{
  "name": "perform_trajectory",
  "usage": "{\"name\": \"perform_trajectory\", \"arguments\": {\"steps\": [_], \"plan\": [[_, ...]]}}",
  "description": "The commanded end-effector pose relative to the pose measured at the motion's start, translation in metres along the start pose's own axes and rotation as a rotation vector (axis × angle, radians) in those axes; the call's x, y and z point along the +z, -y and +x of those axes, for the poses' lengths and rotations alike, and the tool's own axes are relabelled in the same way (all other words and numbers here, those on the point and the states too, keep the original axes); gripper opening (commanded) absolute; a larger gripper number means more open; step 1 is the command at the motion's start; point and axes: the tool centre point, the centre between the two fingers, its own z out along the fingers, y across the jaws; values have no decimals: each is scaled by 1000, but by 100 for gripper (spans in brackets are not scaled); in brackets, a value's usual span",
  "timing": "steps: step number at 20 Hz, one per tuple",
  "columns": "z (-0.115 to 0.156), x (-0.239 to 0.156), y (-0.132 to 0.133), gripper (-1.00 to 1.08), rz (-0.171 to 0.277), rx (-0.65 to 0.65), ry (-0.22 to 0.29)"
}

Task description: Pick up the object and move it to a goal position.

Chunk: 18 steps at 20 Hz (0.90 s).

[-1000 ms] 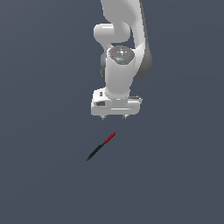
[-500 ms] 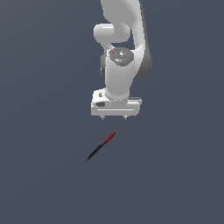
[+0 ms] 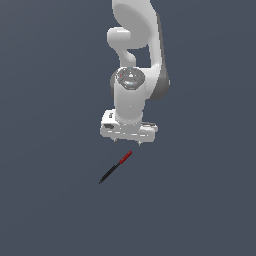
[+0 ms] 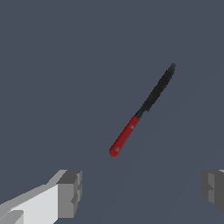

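On a plain dark grey-blue surface [image 3: 50, 210] lies the stick [image 3: 115, 167], black with a red end, diagonal, just below the gripper [image 3: 128, 142], whose fingers [image 4: 70, 192] stand wide apart, holding nothing.

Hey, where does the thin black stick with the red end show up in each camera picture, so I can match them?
Exterior view: the stick lies on the dark floor just below the gripper, slanting, red end nearest the gripper.
Wrist view: the stick sits mid-picture, beyond the two open fingertips, untouched.
Shared landmark: the red end, which points toward the gripper in both.
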Motion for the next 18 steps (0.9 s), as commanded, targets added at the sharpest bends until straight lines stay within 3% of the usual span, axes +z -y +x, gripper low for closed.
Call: {"name": "perform_trajectory", "arguments": {"steps": [1, 11, 18], "plan": [[7, 11, -4, 100, 6, 72, 2], [36, 63, -27, 100, 28, 414, 9], [46, 88, -38, 100, 32, 565, 10]]}}
